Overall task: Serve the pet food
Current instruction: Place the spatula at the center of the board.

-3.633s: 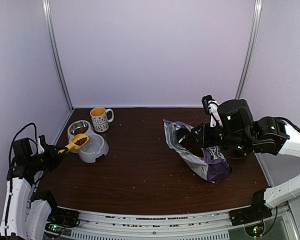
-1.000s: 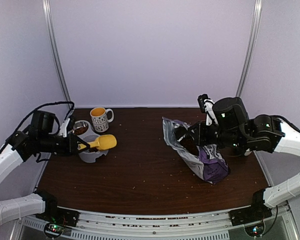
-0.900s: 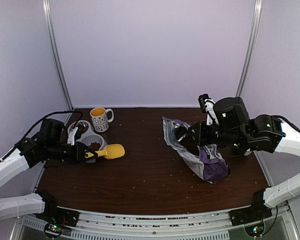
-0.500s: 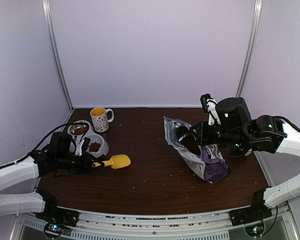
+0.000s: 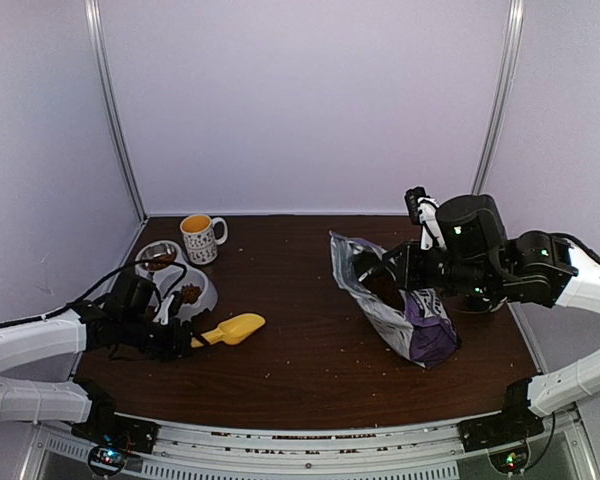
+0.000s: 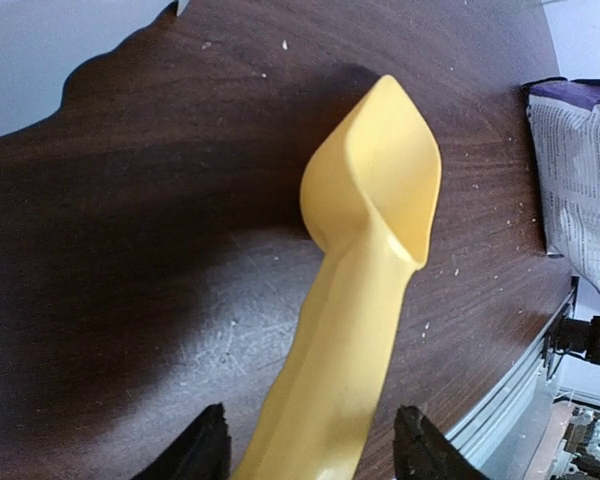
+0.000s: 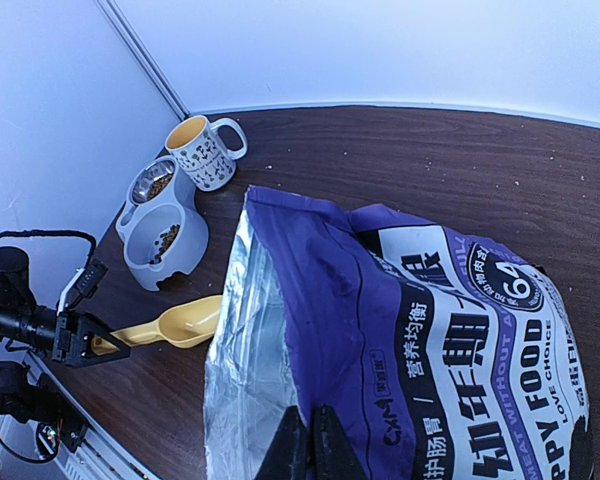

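Risk: R gripper [image 7: 311,440] was pinched shut on bag [image 7: 430,330] rim; if it slipped, bag would tip and kibble [image 7: 164,238] spill. L gripper [image 6: 310,452] jaws apart, straddling scoop [image 6: 365,260] handle w/o clamping; scoop lay on table [image 5: 310,350]. Kibble sat in both bowl [image 7: 175,270] wells, rest presumably inside bag.

I am spreading my left gripper [image 6: 310,452] off the yellow scoop [image 6: 370,250], which is now lying empty on the table [image 5: 310,372] just near-right of the grey double bowl [image 5: 208,303], no longer hanging over it; the bowl's near basin is now holding kibble [image 5: 189,293].
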### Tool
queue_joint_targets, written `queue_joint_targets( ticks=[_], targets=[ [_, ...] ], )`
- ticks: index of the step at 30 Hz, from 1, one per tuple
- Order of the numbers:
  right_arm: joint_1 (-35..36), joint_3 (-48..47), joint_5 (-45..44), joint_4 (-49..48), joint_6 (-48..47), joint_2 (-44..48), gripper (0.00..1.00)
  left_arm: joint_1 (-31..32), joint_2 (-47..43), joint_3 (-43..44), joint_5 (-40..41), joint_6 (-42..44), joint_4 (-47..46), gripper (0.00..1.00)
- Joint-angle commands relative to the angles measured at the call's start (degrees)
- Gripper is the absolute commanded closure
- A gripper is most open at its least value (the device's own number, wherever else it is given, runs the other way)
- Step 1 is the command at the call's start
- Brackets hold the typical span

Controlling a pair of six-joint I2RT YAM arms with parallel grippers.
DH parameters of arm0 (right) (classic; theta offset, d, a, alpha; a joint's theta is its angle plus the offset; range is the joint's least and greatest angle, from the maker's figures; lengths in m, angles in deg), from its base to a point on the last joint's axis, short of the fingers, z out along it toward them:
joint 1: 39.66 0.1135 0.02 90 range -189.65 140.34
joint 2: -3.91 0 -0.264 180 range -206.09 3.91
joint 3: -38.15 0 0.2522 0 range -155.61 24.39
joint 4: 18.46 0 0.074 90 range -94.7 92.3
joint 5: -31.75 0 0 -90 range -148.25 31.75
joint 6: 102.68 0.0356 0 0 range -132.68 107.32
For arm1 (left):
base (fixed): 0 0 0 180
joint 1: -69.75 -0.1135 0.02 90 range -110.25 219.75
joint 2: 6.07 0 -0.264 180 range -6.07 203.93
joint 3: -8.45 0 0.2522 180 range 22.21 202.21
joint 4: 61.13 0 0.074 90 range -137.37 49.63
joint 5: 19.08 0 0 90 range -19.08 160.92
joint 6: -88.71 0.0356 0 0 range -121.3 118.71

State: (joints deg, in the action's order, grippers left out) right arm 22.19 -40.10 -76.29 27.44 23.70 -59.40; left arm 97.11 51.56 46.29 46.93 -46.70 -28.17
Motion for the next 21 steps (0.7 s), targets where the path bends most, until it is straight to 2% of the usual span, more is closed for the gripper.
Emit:
queue_joint_targets(
  ticks=[1,3,7,11,15,21],
  targets=[
    [-0.12,0.43,-0.68,-0.94,0.61,1.26,1.00,0.16,0.23,0.98,2.67,3.02,1.65,0.33],
    [-0.10,0.52,-0.74,-0.94,0.62,1.26,1.00,0.19,0.49,2.03,5.87,4.28,5.15,0.23],
    [-0.12,0.56,-0.77,-0.94,0.73,1.18,1.00,0.17,0.72,3.21,9.08,6.35,9.66,0.16],
    [-0.07,0.46,-0.89,-0.85,0.68,1.16,1.00,0.19,-0.47,3.67,11.28,6.73,12.00,0.14],
    [-0.14,0.81,-1.03,-0.81,0.80,1.51,1.00,0.24,-2.01,6.46,18.17,7.69,18.63,0.11],
    [-0.23,0.79,-1.79,-0.24,0.55,2.34,1.00,4.12,-9.01,17.44,24.82,7.06,23.97,0.09]
  ],
)
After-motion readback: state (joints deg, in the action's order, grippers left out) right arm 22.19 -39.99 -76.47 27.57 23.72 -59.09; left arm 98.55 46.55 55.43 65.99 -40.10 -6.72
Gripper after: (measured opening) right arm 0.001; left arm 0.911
